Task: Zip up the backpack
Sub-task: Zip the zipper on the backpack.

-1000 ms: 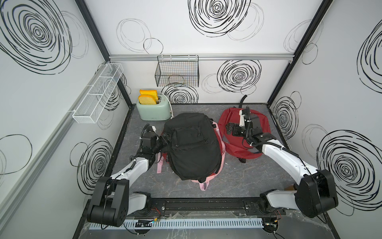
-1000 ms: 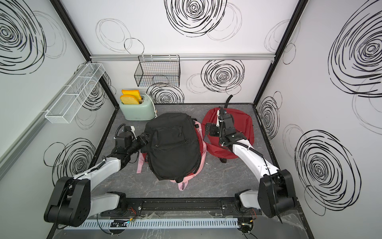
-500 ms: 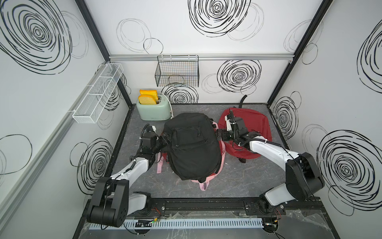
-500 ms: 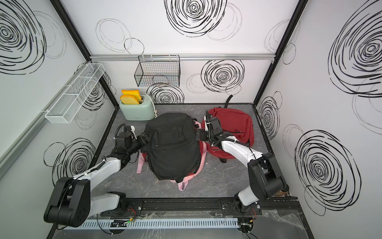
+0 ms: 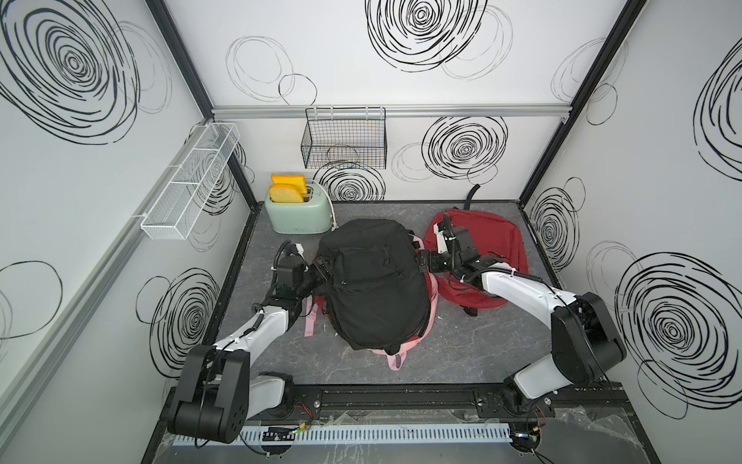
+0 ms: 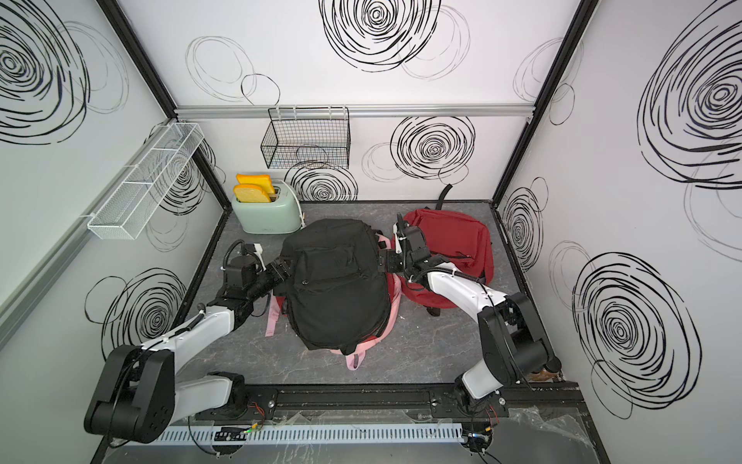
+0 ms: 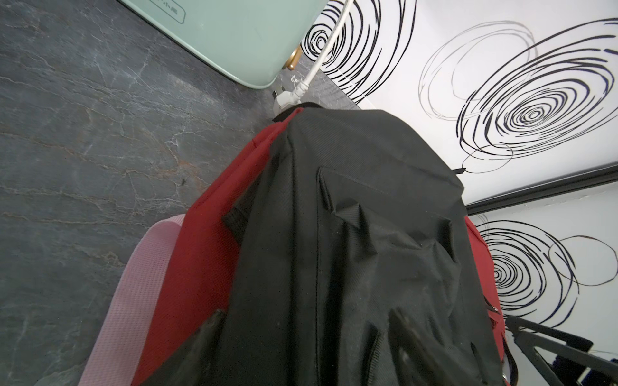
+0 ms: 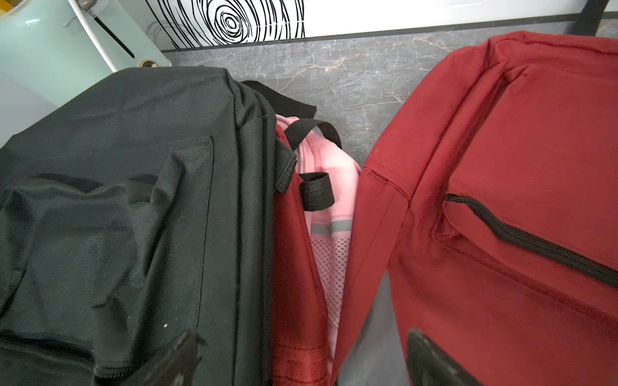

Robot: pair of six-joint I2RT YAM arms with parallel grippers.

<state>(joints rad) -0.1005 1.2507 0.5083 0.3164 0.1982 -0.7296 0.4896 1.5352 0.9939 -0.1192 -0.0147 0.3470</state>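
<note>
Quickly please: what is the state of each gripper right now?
Left gripper: jaws apart around the side of the black backpack; whether it grips cannot be told.
Right gripper: open, holding nothing.

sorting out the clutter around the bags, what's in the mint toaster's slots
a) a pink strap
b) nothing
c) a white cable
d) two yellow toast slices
d: two yellow toast slices stick up out of the top of the mint toaster in both top views.
</note>
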